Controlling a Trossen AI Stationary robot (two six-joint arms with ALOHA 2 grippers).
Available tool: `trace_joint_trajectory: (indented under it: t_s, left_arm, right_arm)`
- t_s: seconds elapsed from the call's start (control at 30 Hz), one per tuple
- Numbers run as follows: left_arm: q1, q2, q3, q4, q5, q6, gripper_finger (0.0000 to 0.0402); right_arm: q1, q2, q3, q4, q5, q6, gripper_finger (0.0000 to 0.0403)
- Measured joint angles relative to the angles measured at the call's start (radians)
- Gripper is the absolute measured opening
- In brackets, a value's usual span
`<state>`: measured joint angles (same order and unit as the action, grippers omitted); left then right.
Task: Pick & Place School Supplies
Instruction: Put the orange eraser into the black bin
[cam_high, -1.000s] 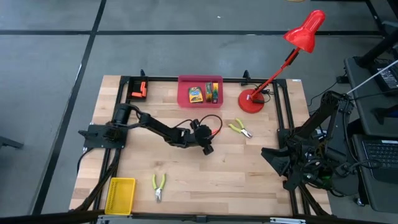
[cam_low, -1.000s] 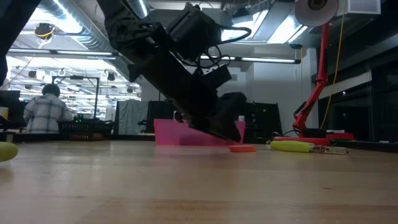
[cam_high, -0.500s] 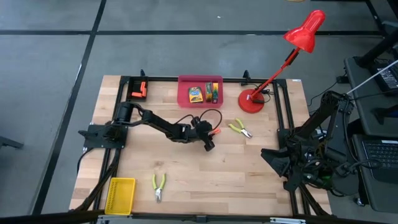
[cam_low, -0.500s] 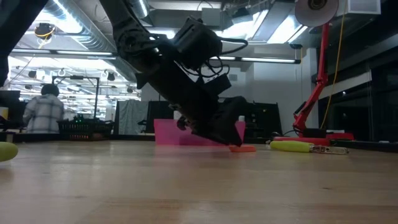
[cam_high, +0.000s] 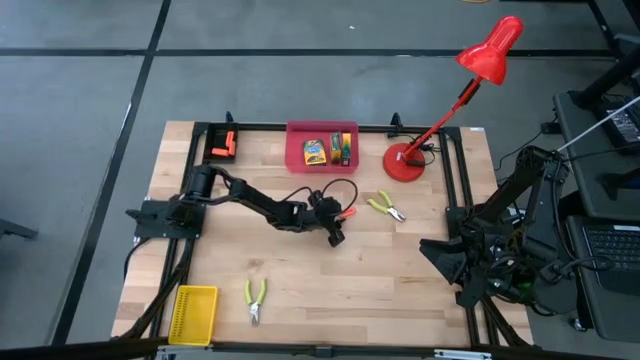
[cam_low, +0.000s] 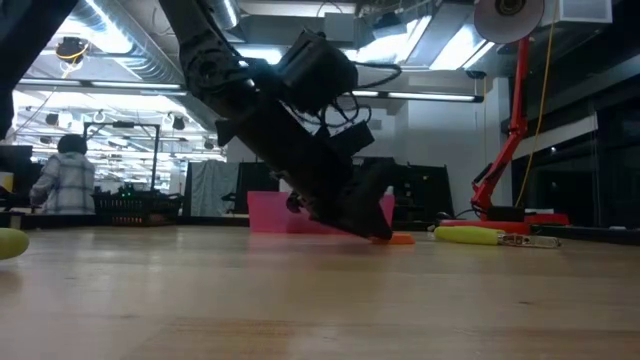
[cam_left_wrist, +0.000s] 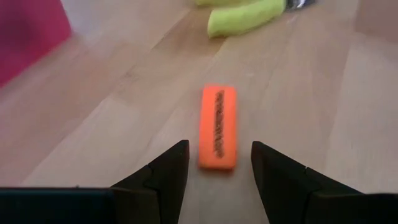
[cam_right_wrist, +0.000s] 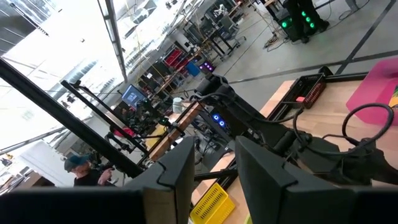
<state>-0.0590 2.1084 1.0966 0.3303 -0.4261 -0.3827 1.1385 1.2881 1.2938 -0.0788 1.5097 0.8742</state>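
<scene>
A short orange stick (cam_left_wrist: 217, 127) lies flat on the wood, also seen in the high view (cam_high: 347, 212) and the low view (cam_low: 402, 239). My left gripper (cam_left_wrist: 216, 163) is open, low over the table, and its fingertips stand on either side of the stick's near end with a gap on each side. A pink tray (cam_high: 322, 162) at the far edge holds yellow-and-green crayon boxes (cam_high: 315, 151). My right gripper (cam_right_wrist: 214, 168) is open and waits above the table's right side (cam_high: 450, 255).
Green-handled pliers (cam_high: 385, 207) lie just right of the stick, and another pair (cam_high: 255, 298) lies near the front. A yellow basket (cam_high: 193, 312) sits at the near left corner and a red lamp (cam_high: 405, 160) at the far right. A black cable loops over my left wrist.
My left gripper has moved down and toward the table's right, closing in on the orange stick until its fingertips reach either side of the stick's near end. The stick has stayed where it was.
</scene>
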Motion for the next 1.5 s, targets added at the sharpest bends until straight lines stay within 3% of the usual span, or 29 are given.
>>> trace_joint_trajectory:
  t_s: [0.57, 1.0, 1.5]
  left_arm:
    - [0.012, 0.036, 0.001, 0.059, -0.001, -0.061, 0.0169]
    - [0.025, 0.037, 0.001, 0.051, 0.011, -0.075, 0.0084]
    - [0.024, 0.034, -0.002, 0.076, 0.008, -0.163, 0.0081]
  right_arm:
    - [0.0, 0.0, 0.0, 0.001, -0.009, 0.002, 0.0121]
    - [0.0, 0.0, 0.0, 0.004, -0.01, 0.0, 0.0121]
    - [0.0, 0.0, 0.0, 0.005, -0.01, 0.0, 0.0121]
